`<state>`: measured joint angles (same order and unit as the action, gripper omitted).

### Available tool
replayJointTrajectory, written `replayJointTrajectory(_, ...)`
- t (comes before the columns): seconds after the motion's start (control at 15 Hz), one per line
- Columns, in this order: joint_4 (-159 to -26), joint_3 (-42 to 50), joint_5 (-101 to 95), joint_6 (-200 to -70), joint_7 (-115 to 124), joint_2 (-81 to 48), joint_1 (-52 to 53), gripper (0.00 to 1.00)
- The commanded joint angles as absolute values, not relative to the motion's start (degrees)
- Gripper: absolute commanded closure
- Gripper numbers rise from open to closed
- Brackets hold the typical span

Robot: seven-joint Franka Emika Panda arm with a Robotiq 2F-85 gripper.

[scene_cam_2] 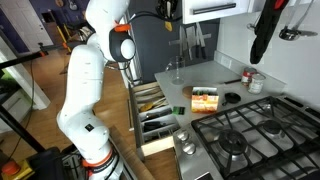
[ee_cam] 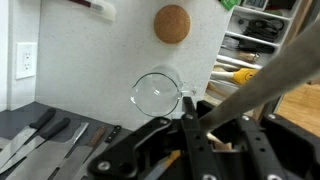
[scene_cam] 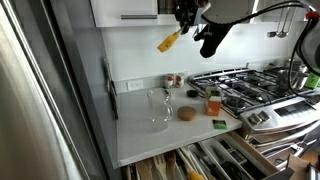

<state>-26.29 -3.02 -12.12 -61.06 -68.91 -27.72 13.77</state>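
In an exterior view, the white counter (scene_cam: 135, 135) lay in the centre, and a glass jug (scene_cam: 158, 108) stood on it near the middle. High above the jug, at the top centre, the yellow-headed utensil (scene_cam: 170, 41) slanted down to the left, well clear of the counter. You had your gripper (scene_cam: 183, 27) pinched narrow on its shaft, with the upper end sticking out past the fingers. A cork disc (scene_cam: 187, 114) lay just right of the jug, and the stove (scene_cam: 250, 85) was cut off by the right edge. In the wrist view the utensil showed only as a blurred grey-tan bar toward the upper right, and the fingertips (ee_cam: 188, 118) sat in shadow.
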Motion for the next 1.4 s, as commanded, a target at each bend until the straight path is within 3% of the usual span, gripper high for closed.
replayJointTrajectory(0.0,-24.2,-3.0,-12.7,-59.8,-69.8,-29.6,14.5,0.97)
replayJointTrajectory(0.07,-25.3,-3.0,-12.7,-60.3,-69.8,-29.6,14.8,0.89)
replayJointTrajectory(0.4,-27.1,-2.9,-12.4,-61.5,-69.5,-28.5,14.5,0.89)
replayJointTrajectory(0.47,-27.0,-2.9,-12.4,-61.5,-69.5,-28.5,14.5,0.97)
replayJointTrajectory(0.8,-24.0,-2.0,-19.2,-58.5,-76.5,-34.1,19.8,0.97)
replayJointTrajectory(1.33,-25.1,0.8,-26.1,-64.0,-83.1,-38.7,23.6,0.97)
